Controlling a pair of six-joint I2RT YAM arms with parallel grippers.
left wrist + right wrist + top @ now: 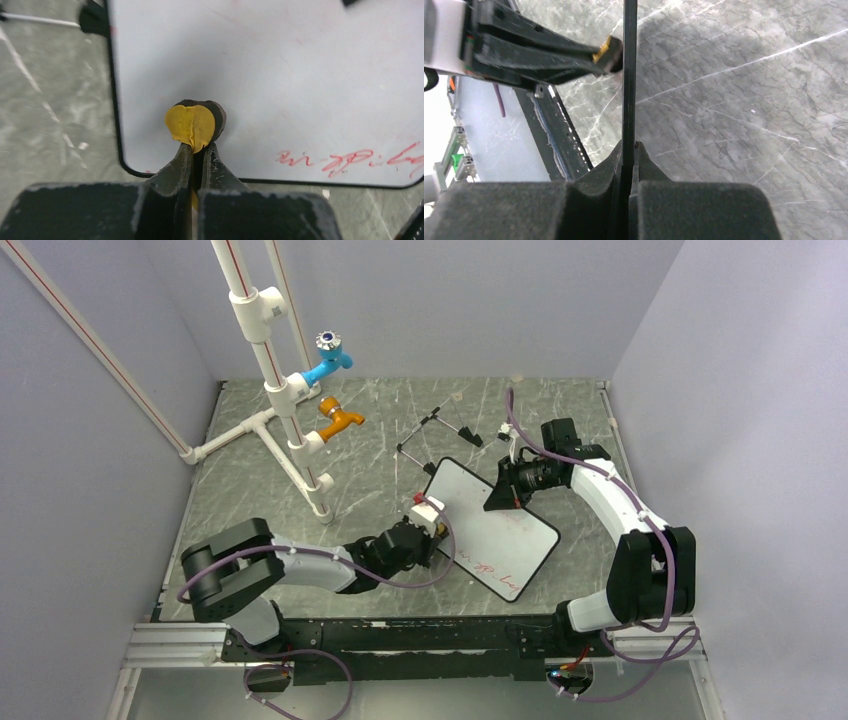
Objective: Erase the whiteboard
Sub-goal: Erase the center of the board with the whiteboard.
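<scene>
**Eraser pressed to the whiteboard, board pinched by its edge**

The whiteboard [497, 530] sits mid-bench, between the two arms, turned at an angle, its white face toward the overhead camera. The right fingers [610, 167] are clamped together on its thin black frame. From the right wrist the board shows edge-on, as a narrow dark line running straight up out of the grip. In the top view that grip is on the board's far right edge. The board is tipped up off the bench.

The left fingers [181, 162] are closed on a small yellow-and-black eraser [194, 124]. Its dark pad touches the board's face near the rounded corner on the left arm's side, just inside the frame.

Red handwriting [350, 160] runs along the board's near edge. It lies to the right of the eraser in the left wrist view and is apart from it. Faint pink smears show on the surface beyond.

A black wire stand [437, 433] lies on the bench beyond the board. At the far left is a white pipe rack [275, 390] with a blue tap [328, 362] and an orange tap [341, 419].
</scene>
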